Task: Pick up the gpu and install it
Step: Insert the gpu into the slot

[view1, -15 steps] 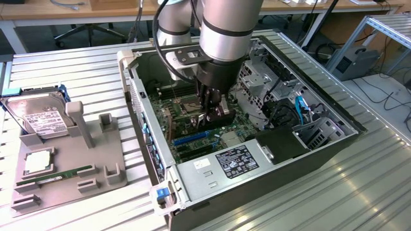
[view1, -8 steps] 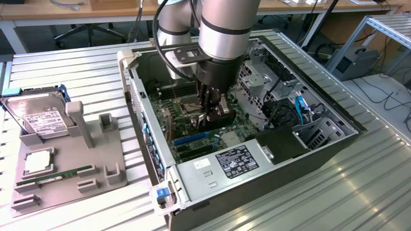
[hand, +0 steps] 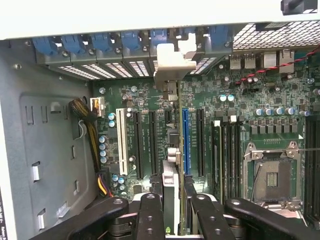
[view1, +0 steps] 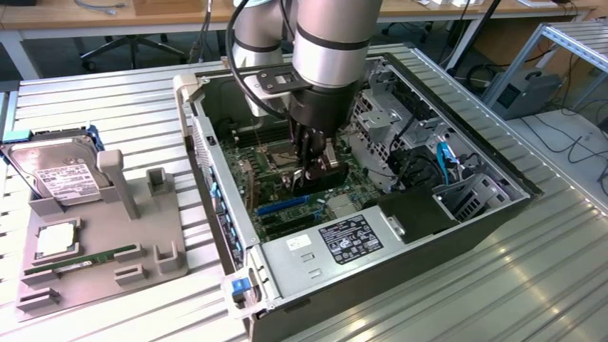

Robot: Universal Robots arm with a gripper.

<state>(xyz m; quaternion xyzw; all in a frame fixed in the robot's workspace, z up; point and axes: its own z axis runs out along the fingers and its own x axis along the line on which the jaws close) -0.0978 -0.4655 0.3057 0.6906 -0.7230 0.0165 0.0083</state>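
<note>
Gripper (view1: 309, 173) reaching down inside the open computer case (view1: 285, 265), clamping the gpu (hand: 171, 200) edge-on between its two black fingers (hand: 150, 212). Holding the card upright over the green motherboard (hand: 235, 100), its thin edge running between the dark expansion slots, just beside the blue slot (hand: 186, 142) and apart from the white slot (hand: 120, 141). Card's pale metal bracket (hand: 172, 62) pointing toward the rear wall of the case, sitting against the row of blue slot clips (hand: 75, 45) and vented slot covers. Whether the card's lower edge is touching a slot or hanging just above it: cannot tell.

Lying open on its side on the slatted metal table (view1: 532, 285), the case occupying the middle. Empty CPU socket (hand: 272, 172) showing near the gripper on the board. Sitting toward the exterior view's left edge of the table, a grey parts holder (view1: 114, 263), carrying a silver hard drive (view1: 59, 174) with a white label, a CPU chip (view1: 55, 239) and a narrow green RAM stick (view1: 81, 263)
</note>
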